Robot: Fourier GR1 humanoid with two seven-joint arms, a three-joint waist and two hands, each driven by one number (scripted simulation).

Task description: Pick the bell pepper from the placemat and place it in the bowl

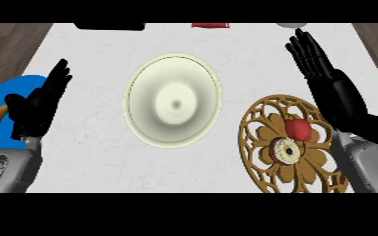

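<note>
Head view: the red bell pepper (297, 128) lies on the round, golden openwork placemat (244, 137), a little toward that mat's far side, and nothing holds it. Just nearer the robot on the same mat sits a small pale ring-shaped thing with a dark centre (286, 151); whether it touches the pepper cannot be told. The placemat lies at the counter's (88, 145) near right corner.

The right hand (325, 75) hovers past the mat by the right edge. Its fingers are straight and close together, pointing at the far edge, with nothing in them. Its grey forearm crosses the mat's right side, apart from the pepper.

The cream bowl (151, 97) stands near the middle of the counter, well to the left of the placemat.

The left hand (37, 105) rests by the left edge, fingers up, straight and unclenched. Behind it a blue round thing (18, 87) shows partly.

Along the far edge a black object (111, 26), a red one (210, 25) and a pale grey one (291, 25) are cut off.
</note>
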